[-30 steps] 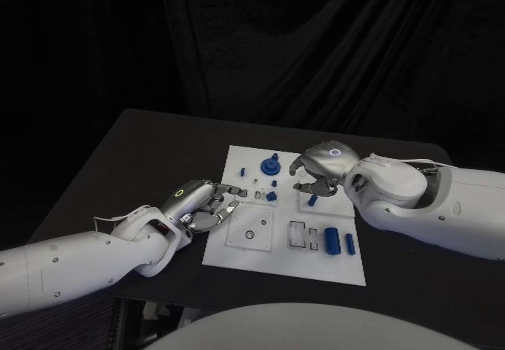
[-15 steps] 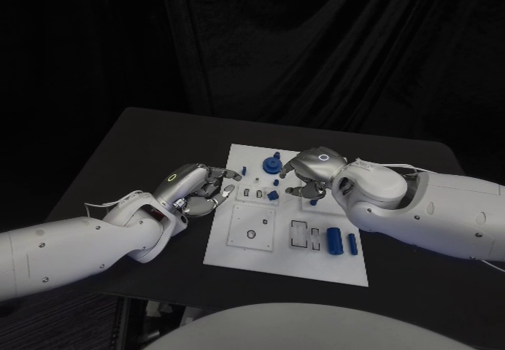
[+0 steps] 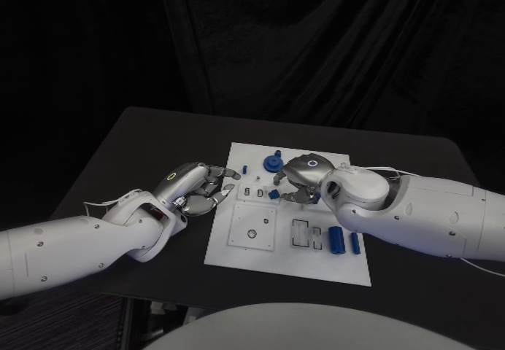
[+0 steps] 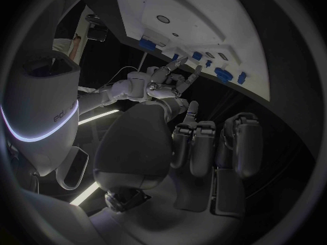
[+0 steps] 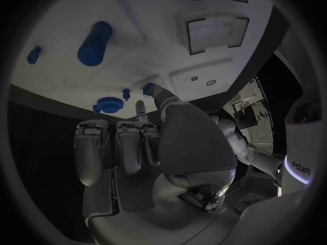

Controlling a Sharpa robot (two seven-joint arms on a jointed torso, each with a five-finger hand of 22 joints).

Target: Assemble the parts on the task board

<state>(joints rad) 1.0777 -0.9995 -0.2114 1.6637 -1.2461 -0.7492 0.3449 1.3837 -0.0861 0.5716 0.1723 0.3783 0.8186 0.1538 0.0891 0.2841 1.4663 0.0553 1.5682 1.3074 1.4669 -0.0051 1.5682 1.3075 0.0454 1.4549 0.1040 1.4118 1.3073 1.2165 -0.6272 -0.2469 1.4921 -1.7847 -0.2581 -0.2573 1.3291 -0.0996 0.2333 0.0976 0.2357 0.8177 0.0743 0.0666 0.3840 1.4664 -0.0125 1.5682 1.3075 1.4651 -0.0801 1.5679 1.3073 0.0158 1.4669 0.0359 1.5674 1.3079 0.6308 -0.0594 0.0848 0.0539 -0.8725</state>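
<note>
From the head view, the white task board (image 3: 290, 248) lies in the middle of the black table (image 3: 116, 160). The left hand (image 3: 202, 194) hangs just beside the board's left edge, fingers curled in, and nothing shows in them. The right hand (image 3: 299, 176) is over the far part of the board, right at a small blue part (image 3: 274, 195); I cannot tell if it holds that part or only touches it. A blue round part (image 3: 273, 163) stands at the far edge, and a blue cylinder (image 3: 333, 240) lies on the near right side beside a thinner blue bar (image 3: 350, 243). Some slots look open, so I think a lot of work is left. In the left wrist view, the left hand (image 4: 204, 147) has its fingers bent in together with nothing in them. In the right wrist view, the right hand (image 5: 126, 147) has fingers bent close together, one fingertip (image 5: 140, 108) near the round part, and a small blue part shows right by that fingertip.
</note>
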